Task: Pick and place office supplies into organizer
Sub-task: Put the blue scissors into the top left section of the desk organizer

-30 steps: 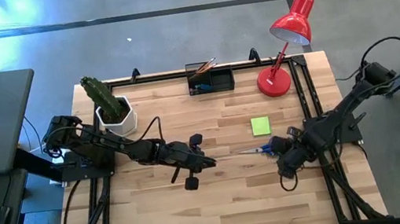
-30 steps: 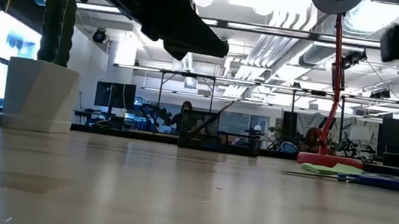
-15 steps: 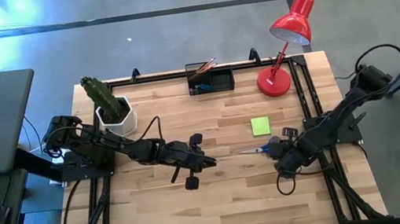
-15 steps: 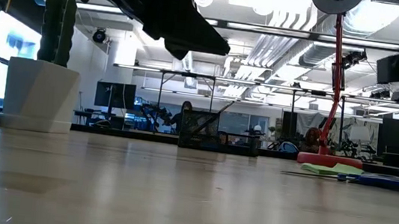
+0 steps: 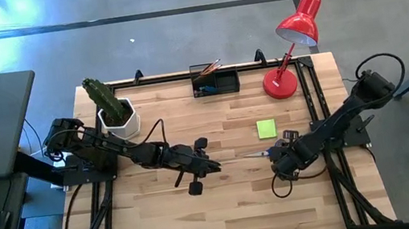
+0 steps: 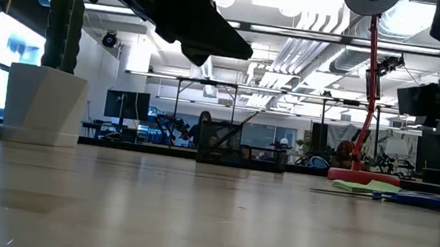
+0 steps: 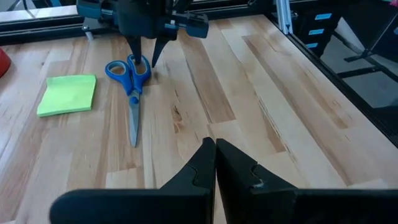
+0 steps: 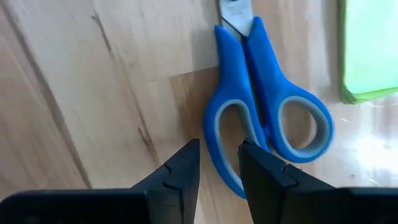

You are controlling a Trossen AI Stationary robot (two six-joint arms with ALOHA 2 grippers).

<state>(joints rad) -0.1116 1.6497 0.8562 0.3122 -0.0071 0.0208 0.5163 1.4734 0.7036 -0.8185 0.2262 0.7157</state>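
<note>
Right claw (image 5: 276,155) over scissors (image 5: 260,153); sticky pad (image 5: 266,128) just beyond; left claw (image 5: 210,165) mid-table.

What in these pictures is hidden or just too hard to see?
- Organizer contents: too small in the high view; pencils stick out, the rest unclear.
- Scissors blades: cut off by the right wrist view's edge; in the high view the right gripper covers the handles.
- Sticky-note pad: only one edge shows in the right wrist view.
- Left gripper, shut: its arm is a dark shape overhead in the low view.
</note>
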